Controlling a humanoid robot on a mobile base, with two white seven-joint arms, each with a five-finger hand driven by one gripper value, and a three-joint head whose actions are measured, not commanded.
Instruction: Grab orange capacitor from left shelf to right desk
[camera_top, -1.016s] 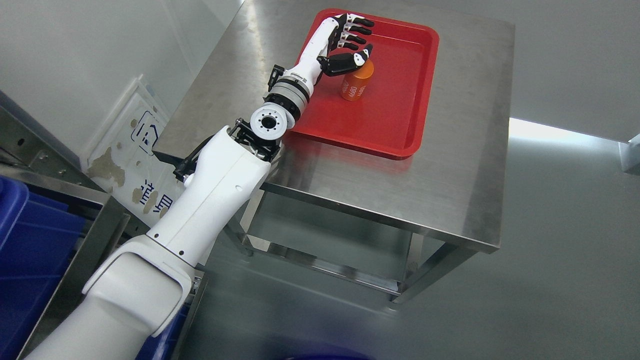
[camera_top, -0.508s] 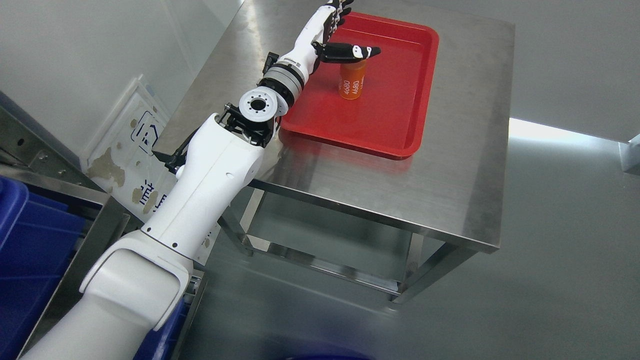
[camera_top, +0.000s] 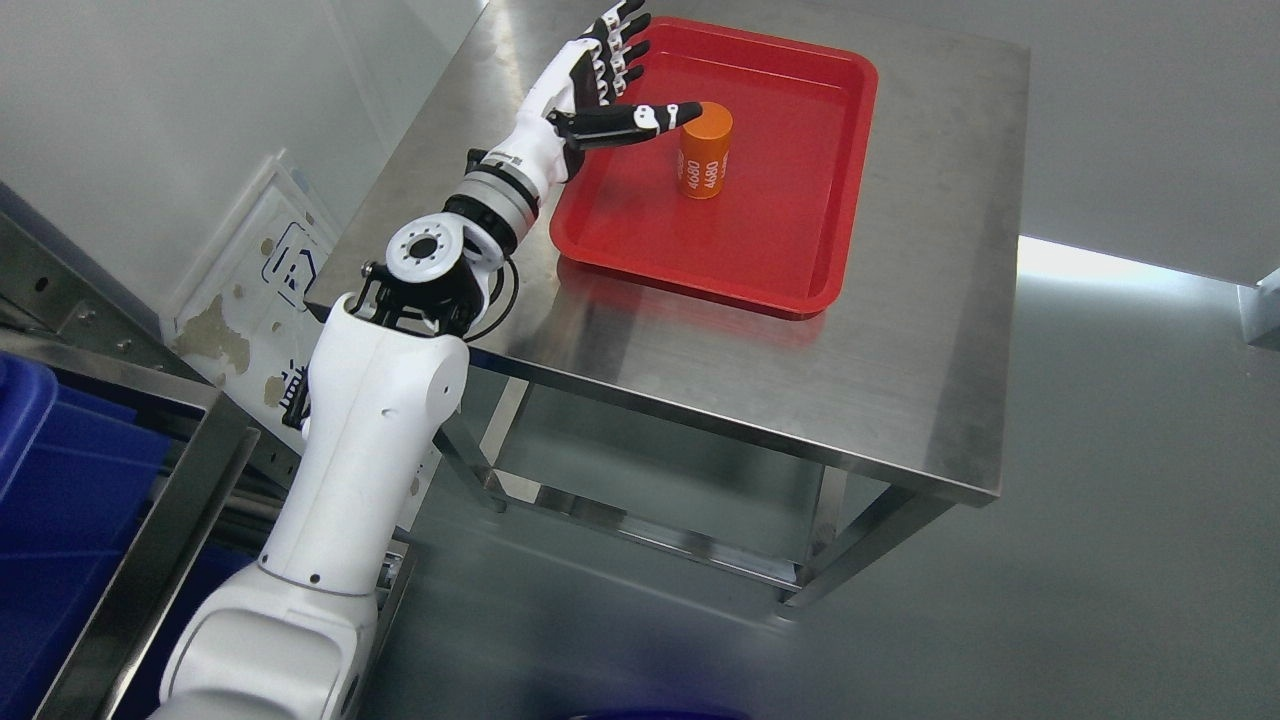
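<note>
An orange capacitor (camera_top: 705, 152) is seen standing upright in the upper centre of the frame, set down inside a red tray (camera_top: 800, 250) that lies on the steel tabletop (camera_top: 900, 400). Just to its left, the left hand (camera_top: 600, 90) is held with fingers spread and nothing grasped, its thumb stretched toward the cylinder's top rim; whether the tip is touching cannot be told. The white arm is seen reaching up from the lower left, past a blue bin (camera_top: 60, 480) on the shelf frame at the left edge. The right hand is not shown. The delivery is judged all but complete. One risk is left: the tall cylinder could be tipped over if its rim were clipped by the thumb on any sideways pull-away.
</note>
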